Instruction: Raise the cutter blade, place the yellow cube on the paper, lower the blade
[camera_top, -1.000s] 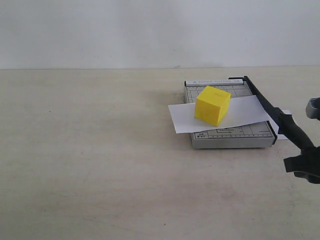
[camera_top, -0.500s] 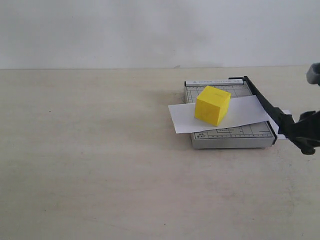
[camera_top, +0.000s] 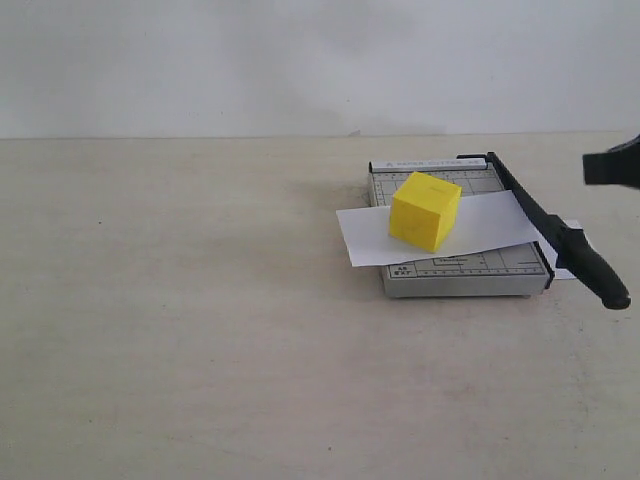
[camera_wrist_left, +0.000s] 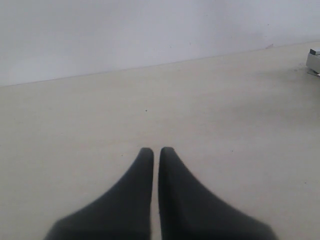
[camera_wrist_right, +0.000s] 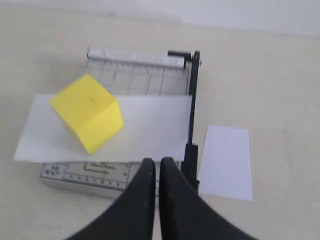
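The yellow cube (camera_top: 425, 210) (camera_wrist_right: 88, 112) rests on the white paper (camera_top: 365, 235) (camera_wrist_right: 150, 127), which lies across the grey gridded cutter base (camera_top: 460, 272) (camera_wrist_right: 85, 175). The black cutter blade (camera_top: 560, 235) (camera_wrist_right: 192, 105) lies lowered along the base's right edge, its thick handle end pointing toward the front right. A cut-off piece of paper (camera_wrist_right: 225, 162) lies beyond the blade. My right gripper (camera_wrist_right: 157, 162) is shut, empty, raised above and behind the handle; only part of it shows at the exterior view's right edge (camera_top: 612, 168). My left gripper (camera_wrist_left: 153, 150) is shut over bare table.
The beige table (camera_top: 180, 300) spreads wide to the left of the cutter, with a pale wall behind. A corner of the cutter base (camera_wrist_left: 314, 60) peeks in at the edge of the left wrist view.
My right gripper has let go of the blade handle and risen up and back, away from it. The blade, cube and paper have stayed put.
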